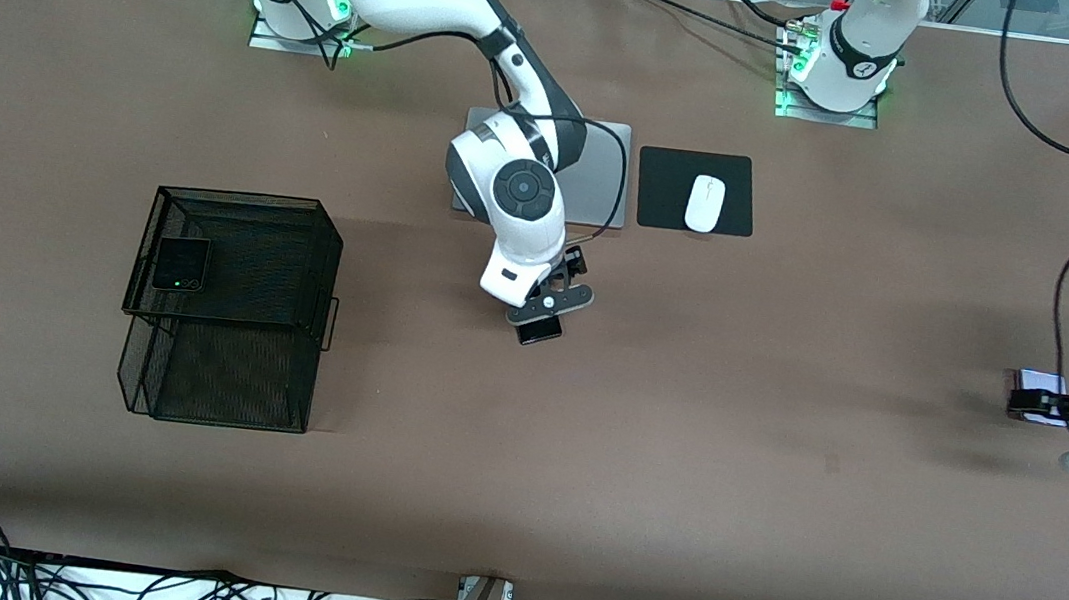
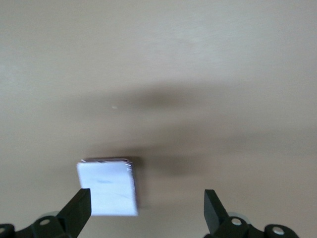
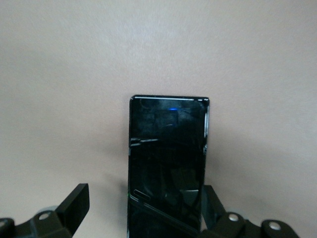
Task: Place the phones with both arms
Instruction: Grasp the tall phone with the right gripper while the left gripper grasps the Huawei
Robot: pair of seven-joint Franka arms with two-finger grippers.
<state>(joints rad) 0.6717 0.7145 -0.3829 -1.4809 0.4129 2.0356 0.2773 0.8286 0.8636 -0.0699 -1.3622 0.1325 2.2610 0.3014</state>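
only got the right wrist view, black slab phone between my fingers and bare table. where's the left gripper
Observer: The left gripper is at the left arm's end of the table, over the pale phone, fingers open.
Operator: any phone placed yet
Observer: Yes, the black flip phone with a green dot lies in the top tier of the mesh basket, toward the right arm's end.
Operator: what's near my gripper
Observer: The right gripper is over the long black phone; a silver laptop lies farther from the front camera, beside a white mouse on a black pad.
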